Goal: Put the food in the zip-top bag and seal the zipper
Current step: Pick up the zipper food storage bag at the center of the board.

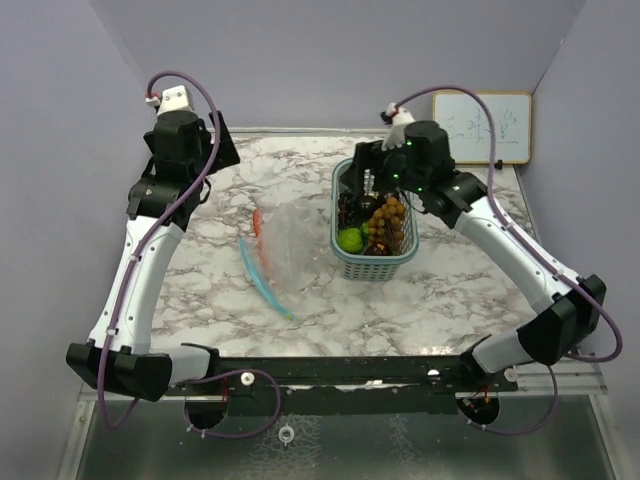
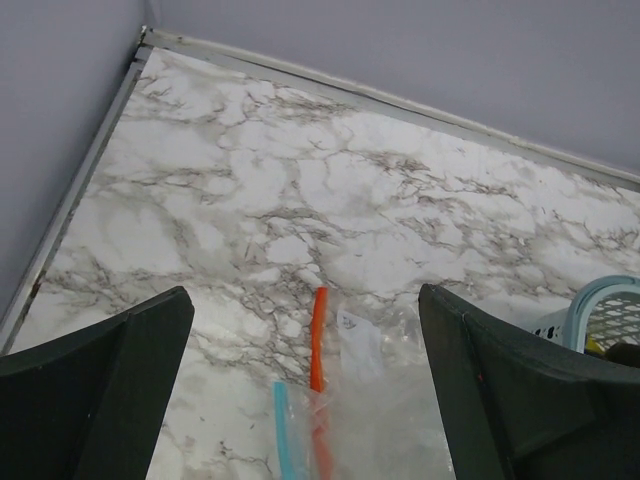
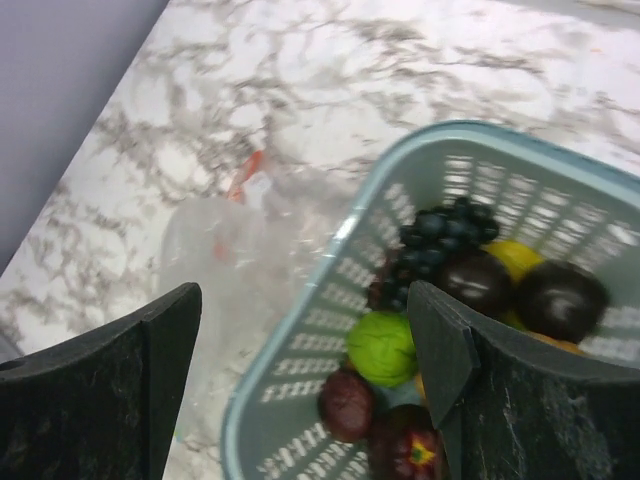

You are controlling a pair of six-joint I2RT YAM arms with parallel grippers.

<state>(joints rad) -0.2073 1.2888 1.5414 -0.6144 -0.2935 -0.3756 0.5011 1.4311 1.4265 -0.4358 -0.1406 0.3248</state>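
The teal mesh basket (image 1: 346,262) stands right of centre and holds the food: a tan-brown berry cluster (image 1: 388,216), a green round fruit (image 1: 350,239), dark purple grapes (image 3: 440,228), a yellow piece (image 3: 515,256) and dark red-brown pieces (image 3: 347,402). The clear zip-top bag (image 1: 288,240) lies flat left of the basket, with an orange strip (image 2: 318,338) and a blue strip (image 1: 262,280). My right gripper (image 3: 305,375) is open above the basket's left rim. My left gripper (image 2: 305,390) is open and empty above the bag's far end.
A small whiteboard (image 1: 485,127) leans on the back wall at the right. Grey walls close the table at the back and both sides. The marble table (image 1: 200,290) has a black rail along its near edge.
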